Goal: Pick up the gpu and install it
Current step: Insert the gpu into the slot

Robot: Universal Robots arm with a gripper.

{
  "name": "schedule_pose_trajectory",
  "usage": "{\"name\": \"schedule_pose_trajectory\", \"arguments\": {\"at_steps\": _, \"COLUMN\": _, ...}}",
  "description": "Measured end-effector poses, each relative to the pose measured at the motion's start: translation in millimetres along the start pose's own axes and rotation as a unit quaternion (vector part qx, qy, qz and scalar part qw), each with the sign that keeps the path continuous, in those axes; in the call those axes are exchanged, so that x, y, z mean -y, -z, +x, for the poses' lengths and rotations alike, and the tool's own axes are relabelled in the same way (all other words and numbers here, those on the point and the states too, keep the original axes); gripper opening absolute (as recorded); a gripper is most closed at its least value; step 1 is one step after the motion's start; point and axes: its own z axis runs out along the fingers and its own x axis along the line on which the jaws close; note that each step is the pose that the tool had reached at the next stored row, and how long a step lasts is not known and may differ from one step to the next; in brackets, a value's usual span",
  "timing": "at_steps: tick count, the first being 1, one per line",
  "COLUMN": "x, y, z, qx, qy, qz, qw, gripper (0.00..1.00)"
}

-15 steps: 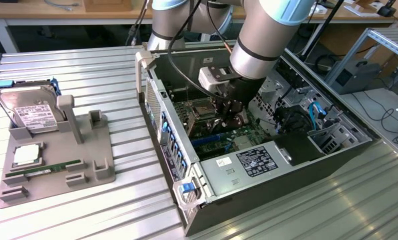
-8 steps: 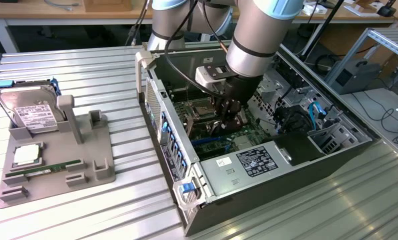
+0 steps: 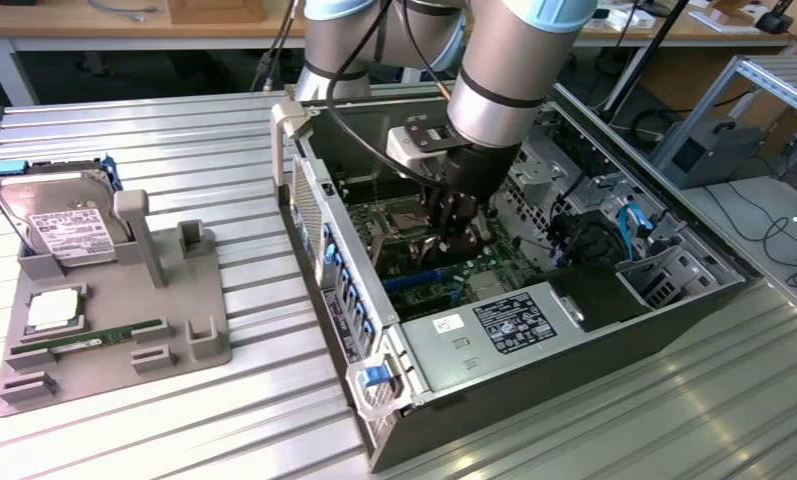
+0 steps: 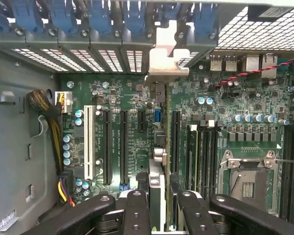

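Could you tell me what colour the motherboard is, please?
The motherboard is green, clearest in wrist view.

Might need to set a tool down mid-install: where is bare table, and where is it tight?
Bare ribbed table between the grey fixture and the computer case, also at the exterior view's lower right. Crowded inside the case, around the gripper holding the gpu.

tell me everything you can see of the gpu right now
The gpu appears edge-on: a thin card, greenish along its edge, with a silver metal bracket at its far end, next to the vented rear wall of the computer case. It stands on edge over the motherboard, running parallel to the expansion slots. The gripper is shut on it, black fingers on either face. Whether it sits in a slot cannot be told.
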Motion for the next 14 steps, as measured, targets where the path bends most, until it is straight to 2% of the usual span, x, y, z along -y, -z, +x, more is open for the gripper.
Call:
{"name": "schedule_pose_trajectory", "arguments": {"at_steps": 1, "x": -0.1, "y": -0.2, "z": -0.1, "qx": -0.0008, "qy": 0.000, "qz": 0.0077, "qw": 1.0000, "gripper": 0.27}}
{"name": "schedule_pose_trajectory", "arguments": {"at_steps": 2, "x": -0.1, "y": -0.3, "z": 0.0, "qx": -0.0014, "qy": 0.000, "qz": 0.0182, "qw": 0.9998, "gripper": 0.27}}
{"name": "schedule_pose_trajectory", "arguments": {"at_steps": 3, "x": -0.1, "y": -0.5, "z": 0.0, "qx": -0.0016, "qy": 0.001, "qz": 0.0256, "qw": 0.9997, "gripper": 0.27}}
{"name": "schedule_pose_trajectory", "arguments": {"at_steps": 6, "x": -0.4, "y": -0.4, "z": 0.0, "qx": -0.0013, "qy": 0.001, "qz": 0.0256, "qw": 0.9997, "gripper": 0.27}}
{"name": "schedule_pose_trajectory", "arguments": {"at_steps": 11, "x": -12.4, "y": -2.7, "z": -2.7, "qx": -0.0031, "qy": -0.005, "qz": 0.0258, "qw": 0.9996, "gripper": 0.27}}
{"name": "schedule_pose_trajectory", "arguments": {"at_steps": 14, "x": -15.8, "y": -3.6, "z": -2.8, "qx": -0.0040, "qy": -0.010, "qz": 0.0260, "qw": 0.9996, "gripper": 0.27}}
